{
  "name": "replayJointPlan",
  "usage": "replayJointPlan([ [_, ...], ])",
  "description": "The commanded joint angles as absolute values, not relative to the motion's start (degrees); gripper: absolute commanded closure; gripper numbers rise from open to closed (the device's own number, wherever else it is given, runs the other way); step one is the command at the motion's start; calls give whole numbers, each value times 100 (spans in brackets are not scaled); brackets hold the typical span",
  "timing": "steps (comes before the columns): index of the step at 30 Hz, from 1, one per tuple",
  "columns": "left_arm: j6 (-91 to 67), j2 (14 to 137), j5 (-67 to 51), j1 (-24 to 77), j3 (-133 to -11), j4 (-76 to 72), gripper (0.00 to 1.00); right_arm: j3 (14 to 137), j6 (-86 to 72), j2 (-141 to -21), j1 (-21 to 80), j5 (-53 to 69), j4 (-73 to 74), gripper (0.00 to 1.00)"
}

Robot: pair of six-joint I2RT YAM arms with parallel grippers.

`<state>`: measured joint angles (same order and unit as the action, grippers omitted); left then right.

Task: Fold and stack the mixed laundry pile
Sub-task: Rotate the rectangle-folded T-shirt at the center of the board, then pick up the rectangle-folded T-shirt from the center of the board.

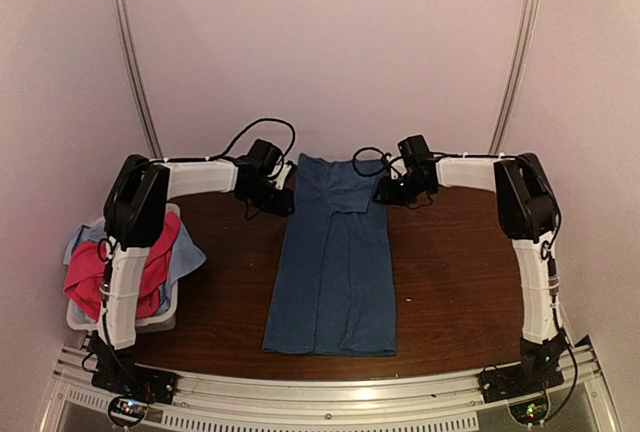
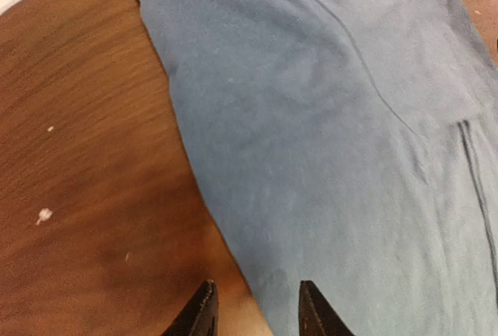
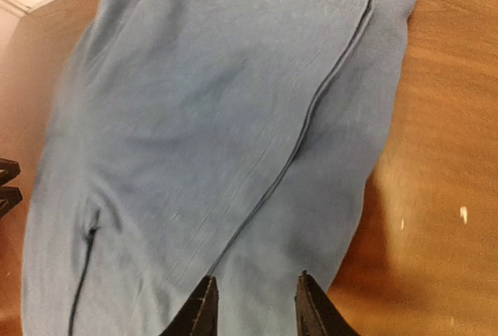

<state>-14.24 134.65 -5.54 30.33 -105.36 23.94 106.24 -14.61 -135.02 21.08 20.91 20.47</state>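
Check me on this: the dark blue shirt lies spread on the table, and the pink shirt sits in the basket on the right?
Not quite: the basket holding the pink shirt is on the left side, as the top external view shows. The dark blue shirt does lie spread on the table.

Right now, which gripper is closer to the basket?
Left. The left gripper sits at the left edge of the blue shirt, on the same side as the basket; the right gripper sits at its right edge, the shirt between.
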Motion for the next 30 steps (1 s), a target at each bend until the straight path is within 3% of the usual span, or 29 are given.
replayJointPlan([
  [1,-1566,11537,-647,3052,-9252,2085,61,8941,-1900,-11474,2172,2760,1304,62],
  [7,-2023,9239,-758,3338,-6350,1733,56,6467,-2418,-9294,2664,2783,1288,60],
  [13,-2740,7732,-516,4484,-4284,1858,56,4619,-3162,-7730,3615,2409,1584,59],
  [20,-3862,6875,-486,5665,-3298,1873,56,2994,-4393,-6548,4497,2254,1263,59],
  [30,-4522,7135,-840,5951,-2688,783,56,2288,-5308,-6888,5215,2170,52,56],
])
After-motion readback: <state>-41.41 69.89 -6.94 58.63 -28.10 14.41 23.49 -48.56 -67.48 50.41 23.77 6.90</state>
